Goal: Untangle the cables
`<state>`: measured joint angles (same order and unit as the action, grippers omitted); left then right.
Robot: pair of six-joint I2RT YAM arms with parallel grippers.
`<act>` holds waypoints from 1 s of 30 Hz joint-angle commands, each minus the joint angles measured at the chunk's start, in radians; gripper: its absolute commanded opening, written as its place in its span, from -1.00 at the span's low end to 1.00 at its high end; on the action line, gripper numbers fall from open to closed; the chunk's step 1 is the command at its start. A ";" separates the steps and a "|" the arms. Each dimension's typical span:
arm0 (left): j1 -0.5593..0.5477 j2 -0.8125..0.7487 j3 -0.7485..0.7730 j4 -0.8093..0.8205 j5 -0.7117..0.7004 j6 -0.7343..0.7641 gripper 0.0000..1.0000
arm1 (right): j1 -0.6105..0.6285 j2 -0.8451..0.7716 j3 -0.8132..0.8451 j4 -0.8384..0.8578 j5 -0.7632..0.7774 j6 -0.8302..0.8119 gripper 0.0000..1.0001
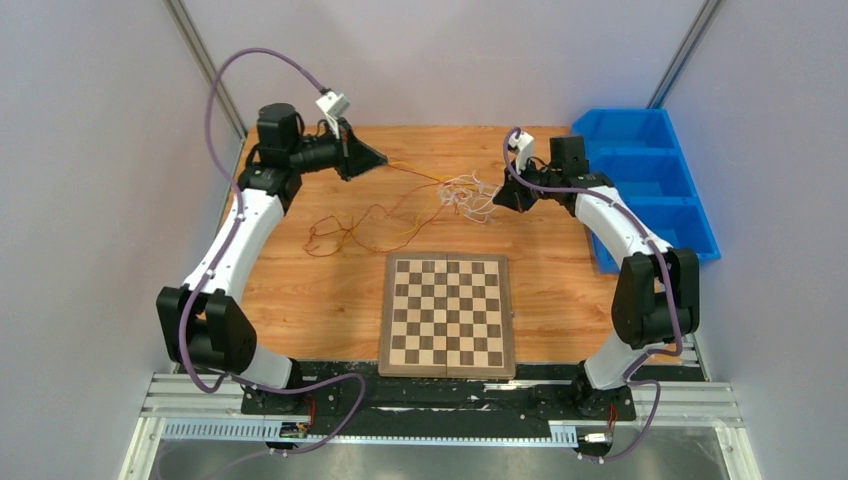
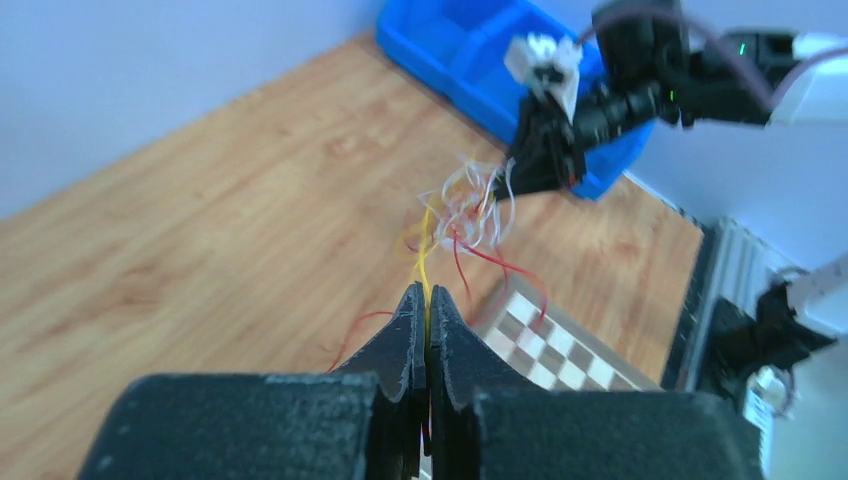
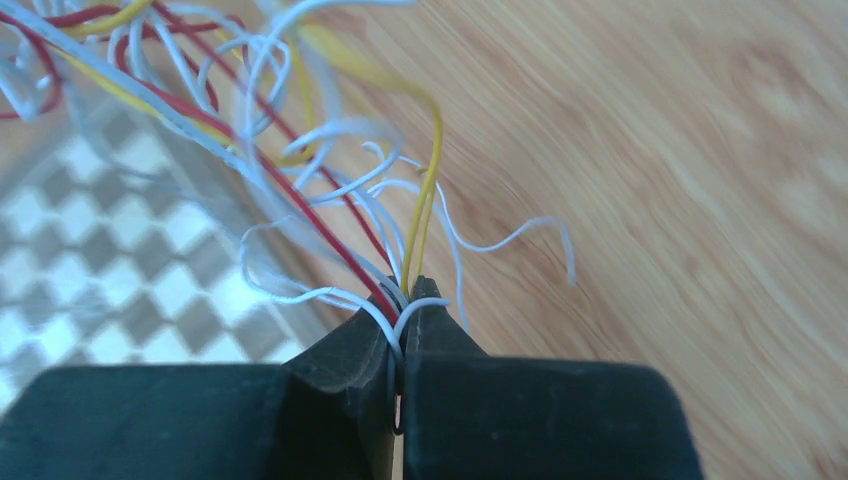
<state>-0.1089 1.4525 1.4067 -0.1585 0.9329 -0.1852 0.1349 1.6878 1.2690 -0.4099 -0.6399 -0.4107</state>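
Top view: the cables [image 1: 461, 192] form a small knot of white, red and yellow strands over the wooden counter [image 1: 300, 290], at 12 o'clock from the chessboard [image 1: 447, 315]. Loose red and orange strands trail from the knot toward 8 o'clock and lie on the wood. One thin strand runs straight from the knot toward 10 o'clock to the left claw [image 1: 378, 160]. The right claw [image 1: 497, 200] sits against the knot at its 3 o'clock side. A blue bin [image 1: 650, 180] stands at the counter's 2 o'clock edge, well apart from the knot.

Left wrist view: the left claw is narrow, its fingers pressed together. A yellow strand is pinched between the tips and leads up toward 12 o'clock into the knot. Red strands hang from the knot toward the chessboard at 5 o'clock. The right claw meets the knot from 2 o'clock.

Right wrist view: the right claw is clamped tight on a bundle of white, red and yellow strands, which fan out from its tips toward 11 and 12 o'clock. One white end curls free toward 2 o'clock. The chessboard shows blurred at 9 o'clock, with bare wood at 3 o'clock
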 commanded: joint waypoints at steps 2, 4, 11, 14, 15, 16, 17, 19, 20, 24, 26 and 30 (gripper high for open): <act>0.136 -0.094 0.135 0.102 -0.091 -0.112 -1.00 | -0.102 0.069 -0.027 0.001 0.225 -0.112 -1.00; 0.197 -0.104 0.178 0.127 -0.136 -0.141 -1.00 | -0.118 0.090 -0.032 0.003 0.252 -0.140 -1.00; 0.322 -0.066 0.357 -0.002 -0.130 -0.042 -1.00 | -0.165 0.099 -0.011 -0.014 0.098 -0.133 -1.00; 0.322 -0.077 0.270 -0.030 -0.078 -0.027 -1.00 | -0.153 0.057 0.036 -0.017 -0.066 -0.077 -1.00; 0.322 -0.092 0.216 -0.034 -0.083 -0.008 -1.00 | -0.143 0.047 0.055 -0.018 -0.093 -0.059 -1.00; 0.321 -0.101 0.191 -0.035 -0.103 0.003 -1.00 | -0.126 0.038 0.071 -0.017 -0.103 -0.050 -1.00; 0.327 -0.122 0.145 -0.023 -0.169 0.012 -1.00 | -0.094 0.027 0.079 -0.019 -0.101 -0.050 -1.00; 0.354 -0.143 0.108 0.034 -0.229 -0.005 -1.00 | -0.070 0.014 0.078 -0.018 -0.068 -0.072 -1.00; 0.365 -0.145 0.108 0.053 -0.242 -0.012 -1.00 | -0.067 0.016 0.069 -0.019 -0.033 -0.087 -1.00; 0.423 -0.139 0.193 0.054 -0.311 -0.009 -1.00 | -0.080 0.085 0.000 -0.025 0.208 -0.232 -1.00; 0.465 -0.136 0.254 0.057 -0.345 -0.032 -1.00 | -0.109 0.143 -0.017 -0.026 0.298 -0.285 -1.00; 0.555 -0.109 0.449 0.042 -0.358 -0.112 -1.00 | -0.172 0.245 0.017 -0.027 0.362 -0.280 -1.00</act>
<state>0.3763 1.3533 1.6657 -0.1822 0.6254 -0.2359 0.0315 1.8412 1.2770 -0.4335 -0.4213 -0.6300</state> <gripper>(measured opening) 0.008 0.024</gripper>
